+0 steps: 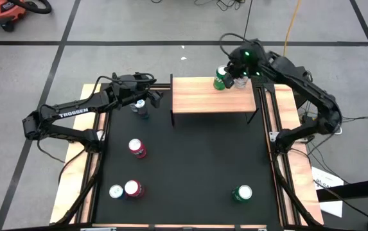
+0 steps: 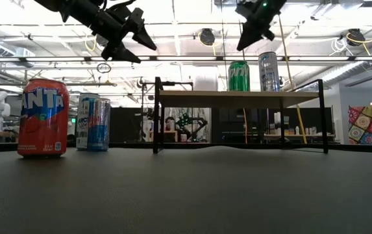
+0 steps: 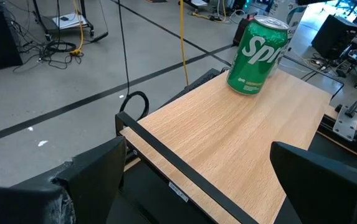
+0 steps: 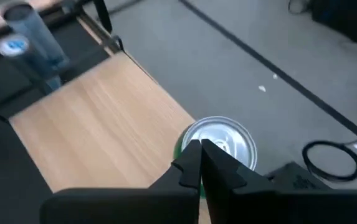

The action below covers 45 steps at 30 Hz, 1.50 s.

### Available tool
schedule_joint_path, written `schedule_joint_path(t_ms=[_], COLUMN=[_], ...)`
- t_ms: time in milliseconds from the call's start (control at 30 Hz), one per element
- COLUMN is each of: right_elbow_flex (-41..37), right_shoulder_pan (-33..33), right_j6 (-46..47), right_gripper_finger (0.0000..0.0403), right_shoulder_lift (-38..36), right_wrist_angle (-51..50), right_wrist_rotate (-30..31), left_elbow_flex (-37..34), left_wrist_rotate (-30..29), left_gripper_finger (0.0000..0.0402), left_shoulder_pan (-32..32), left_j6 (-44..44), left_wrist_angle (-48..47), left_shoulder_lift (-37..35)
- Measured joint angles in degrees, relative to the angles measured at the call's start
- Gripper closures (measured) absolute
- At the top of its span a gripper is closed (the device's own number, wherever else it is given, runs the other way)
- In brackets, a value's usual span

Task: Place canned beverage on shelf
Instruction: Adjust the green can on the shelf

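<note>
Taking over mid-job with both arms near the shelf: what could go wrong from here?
1. The shut right pincer hangs right above the green can on the shelf; a drop or sideways move could topple it into the silver can.
2. The open left pincer hovers over the blue cans; a misaligned descent might knock them.

One camera looks straight down on the whole surface (image 1: 184,167); another sits level at its edge, facing the room. Both wrist cameras look closely at the shelf (image 3: 240,149), which every view shares.

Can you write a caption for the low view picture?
Two cans stand on the shelf; three more wait on the table.
</note>
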Motion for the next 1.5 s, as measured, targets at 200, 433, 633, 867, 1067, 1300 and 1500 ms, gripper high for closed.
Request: schedule_joint_path(t_ms=[200,433,633,867,1067,1300,1500], right_elbow_flex=[5.53,5.55,5.55,5.58,5.55,5.47,5.44], right_shoulder_pan=[0.01,-0.74,-0.69,-0.74,-0.74,-0.76,-0.74], right_j6=[-3.09,-4.96,-6.21,-9.04,-11.60,-13.80,-13.86], right_gripper_finger=[0.0403,0.0403,0.0403,0.0403,0.0403,0.0403,0.0403], right_shoulder_lift=[5.31,8.33,8.48,8.40,8.50,8.57,7.04], right_wrist_angle=[-3.24,-4.50,-5.60,-7.29,-5.72,-3.78,-4.00], right_wrist_rotate=[1.33,1.56,3.87,5.84,5.69,5.66,5.79], left_elbow_flex=[0.00,-0.02,-0.02,-0.02,-0.02,-0.02,-0.02], left_wrist_rotate=[-0.04,-0.08,-0.09,-0.09,-0.09,-0.09,-0.09], left_gripper_finger=[0.0006,0.0006,0.0006,0.0006,0.0006,0.0006,0.0006], left_shoulder_pan=[-0.13,-0.57,-1.24,-1.33,-1.40,-1.53,-1.64], left_j6=[-0.02,-0.01,0.00,0.00,0.00,-0.02,-0.07], left_wrist_angle=[-1.81,-3.33,-3.38,-3.36,-3.35,-3.34,-3.34], left_shoulder_lift=[0.00,0.02,0.02,0.02,0.02,0.02,0.02])
